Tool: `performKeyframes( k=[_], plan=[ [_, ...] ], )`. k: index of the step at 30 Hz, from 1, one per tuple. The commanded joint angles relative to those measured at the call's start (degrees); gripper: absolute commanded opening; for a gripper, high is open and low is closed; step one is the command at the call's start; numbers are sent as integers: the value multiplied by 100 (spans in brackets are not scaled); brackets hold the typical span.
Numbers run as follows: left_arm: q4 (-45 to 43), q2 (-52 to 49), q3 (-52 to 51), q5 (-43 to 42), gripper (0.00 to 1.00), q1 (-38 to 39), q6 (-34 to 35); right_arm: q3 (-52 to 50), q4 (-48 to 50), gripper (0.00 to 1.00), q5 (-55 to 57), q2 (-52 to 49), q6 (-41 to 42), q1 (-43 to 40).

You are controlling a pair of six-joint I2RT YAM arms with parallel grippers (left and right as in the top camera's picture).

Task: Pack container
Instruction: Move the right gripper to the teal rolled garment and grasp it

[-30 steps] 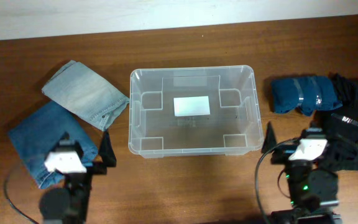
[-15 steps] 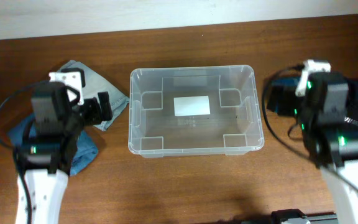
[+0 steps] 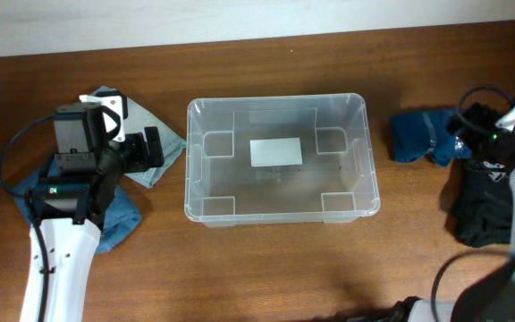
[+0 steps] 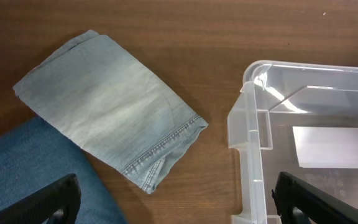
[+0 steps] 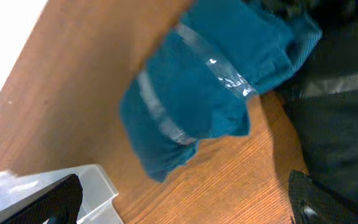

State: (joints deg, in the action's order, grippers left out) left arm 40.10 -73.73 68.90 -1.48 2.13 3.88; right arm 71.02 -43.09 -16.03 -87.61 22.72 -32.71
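Note:
The clear plastic container (image 3: 192, 161) stands in the middle of the table with a white label on its base and nothing else in it. Its left corner shows in the left wrist view (image 4: 248, 121), and a corner shows in the right wrist view (image 5: 95, 183). My left gripper (image 3: 146, 148) is open and empty above a folded light denim piece (image 4: 110, 130) to the left of the container. My right gripper (image 3: 483, 134) is open and empty, held over a folded teal garment (image 5: 207, 93) to the right of the container.
A darker blue denim piece (image 3: 114, 219) lies under my left arm, at the lower left in the left wrist view (image 4: 23, 174). Black garments (image 3: 485, 201) are piled at the far right, next to the teal garment (image 3: 423, 134).
Both arms have moved away from the table's front edge. The left moved back over the denim pieces, the right swung to the far right over the clothes pile. The container has not moved.

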Motion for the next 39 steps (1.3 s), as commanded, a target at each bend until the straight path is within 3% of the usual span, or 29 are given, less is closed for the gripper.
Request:
performKeyframes(
  k=[1,9,17,22,26,27,31,32,39],
  plan=[
    [2,2,142,44,99,7,-94,87,96,98,-525,-450,109,-146],
    [2,0,142,46,99,7,-96,-254,938,99,-798,-1237,181,-146],
    [4,0,142,44,99,7,-94,-1602,2876,99,-800,-1316,835,-151],
    [0,-4,142,44,99,7,-94,-2583,4599,99,-769,-1316,935,-144],
    [2,-9,142,42,99,7,-94,-2754,4990,100,-629,-1316,1084,-144],
    [4,-9,142,42,99,7,-94,-2754,4996,98,-595,-1316,1082,-144],
    [7,-9,142,42,100,7,-94,-2754,5018,61,-581,-1316,1080,-144],
    [7,-9,142,42,99,7,-94,-2754,5025,56,-579,-1316,1080,-144],
    [52,-9,142,44,99,7,-94,-2721,5117,43,-684,-1307,719,-144]
  ],
)
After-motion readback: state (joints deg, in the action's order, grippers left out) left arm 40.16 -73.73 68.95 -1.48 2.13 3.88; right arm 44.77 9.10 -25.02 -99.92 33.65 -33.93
